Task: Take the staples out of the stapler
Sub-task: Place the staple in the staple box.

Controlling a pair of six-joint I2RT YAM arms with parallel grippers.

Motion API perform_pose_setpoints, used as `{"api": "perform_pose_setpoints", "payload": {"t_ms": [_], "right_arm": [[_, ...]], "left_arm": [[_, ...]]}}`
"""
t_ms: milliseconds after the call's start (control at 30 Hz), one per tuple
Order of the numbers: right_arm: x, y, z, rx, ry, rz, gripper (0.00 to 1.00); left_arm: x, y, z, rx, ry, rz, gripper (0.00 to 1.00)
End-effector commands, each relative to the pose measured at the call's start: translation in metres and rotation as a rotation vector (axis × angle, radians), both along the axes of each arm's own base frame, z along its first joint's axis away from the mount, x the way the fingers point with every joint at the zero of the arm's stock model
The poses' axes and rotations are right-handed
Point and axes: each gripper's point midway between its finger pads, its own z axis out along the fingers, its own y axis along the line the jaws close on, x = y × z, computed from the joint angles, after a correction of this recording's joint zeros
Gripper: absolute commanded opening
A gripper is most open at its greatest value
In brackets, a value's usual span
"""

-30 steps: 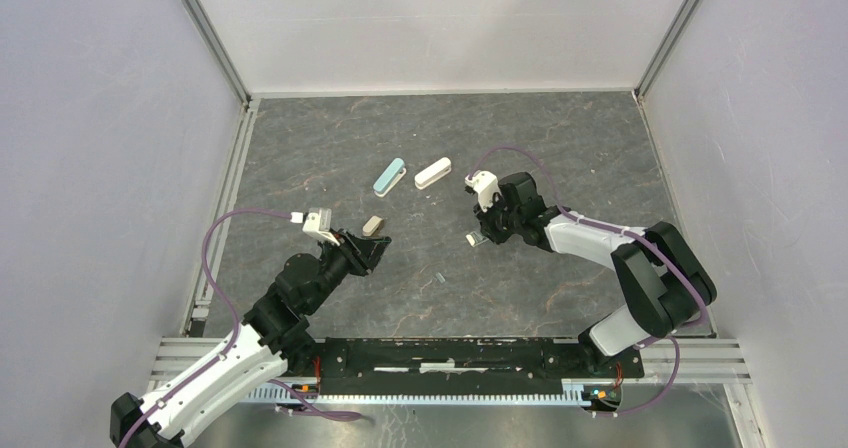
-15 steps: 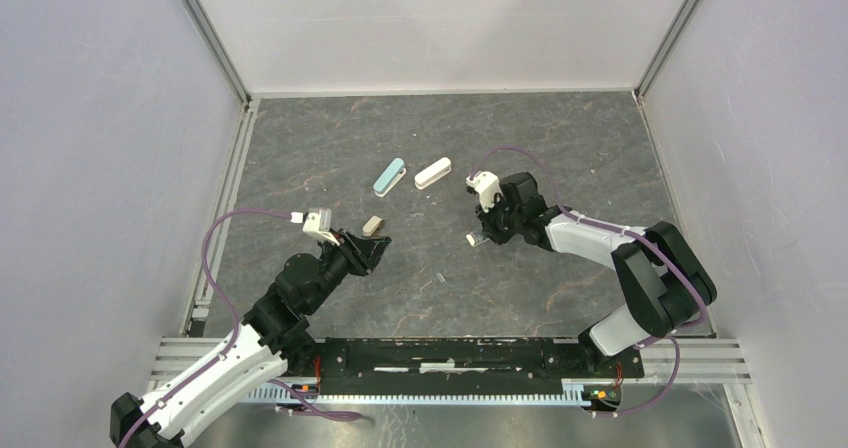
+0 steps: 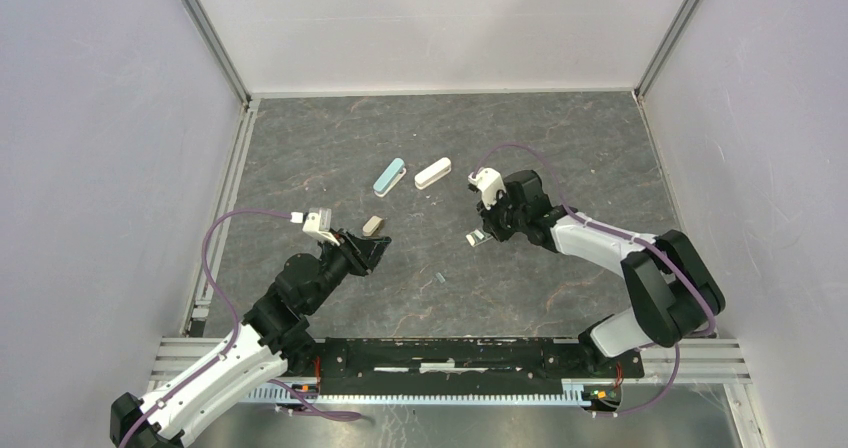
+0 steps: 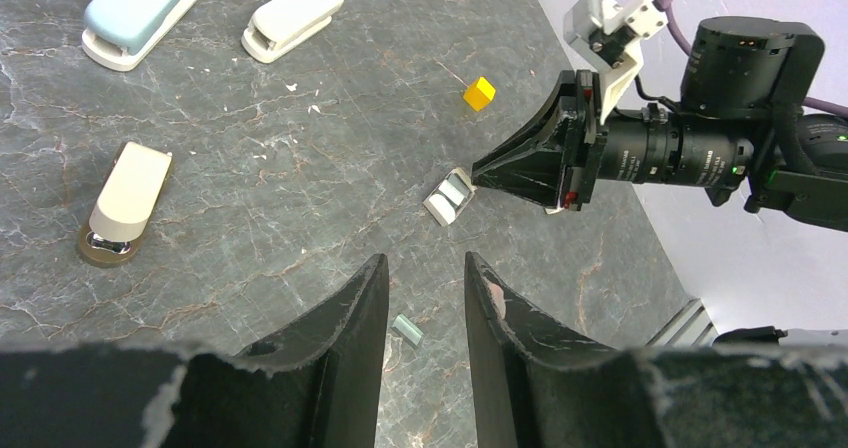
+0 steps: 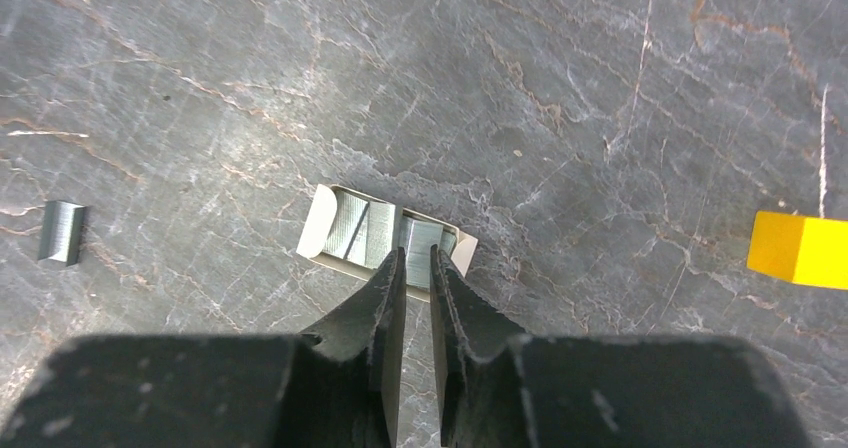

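Right wrist view: the staples (image 5: 61, 232), a short grey strip, lie flat on the table (image 5: 600, 88), alone, well left of the box (image 5: 340, 230). The right gripper (image 5: 415, 260) hangs over the box's near edge, its fingers almost together with a thin slit between them; I cannot tell whether they pinch anything. A cube (image 5: 800, 250) sits at the far right. In the left wrist view the left gripper (image 4: 425, 268) hovers with its fingers apart and empty, and the strip shows through the gap. Farther off lie the beige stapler (image 4: 125, 203), white stapler (image 4: 295, 18) and teal stapler (image 4: 140, 13).
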Motion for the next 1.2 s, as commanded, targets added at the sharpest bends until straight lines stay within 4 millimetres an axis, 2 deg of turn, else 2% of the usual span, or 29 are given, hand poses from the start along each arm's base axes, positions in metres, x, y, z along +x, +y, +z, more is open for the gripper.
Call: {"api": "perform_pose_setpoints", "payload": {"t_ms": [0, 133, 400, 733, 1167], "right_arm": [[0.004, 0.014, 0.026, 0.067, -0.071, 0.079, 0.22], [0.003, 0.024, 0.026, 0.062, -0.038, 0.140, 0.23], [0.018, 0.036, 0.024, 0.046, -0.038, 0.144, 0.28], [0.029, 0.035, 0.008, -0.033, -0.019, 0.126, 0.29], [0.034, 0.031, 0.002, -0.077, -0.025, 0.118, 0.27]], "left_arm": [[0.002, 0.000, 0.020, -0.046, -0.018, 0.015, 0.41], [0.002, -0.001, 0.021, -0.041, -0.020, 0.010, 0.41], [0.001, 0.000, 0.019, -0.047, -0.020, 0.014, 0.41], [0.001, 0.001, 0.017, -0.047, -0.019, 0.016, 0.41], [0.000, 0.001, 0.016, -0.049, -0.018, 0.013, 0.41]]}}
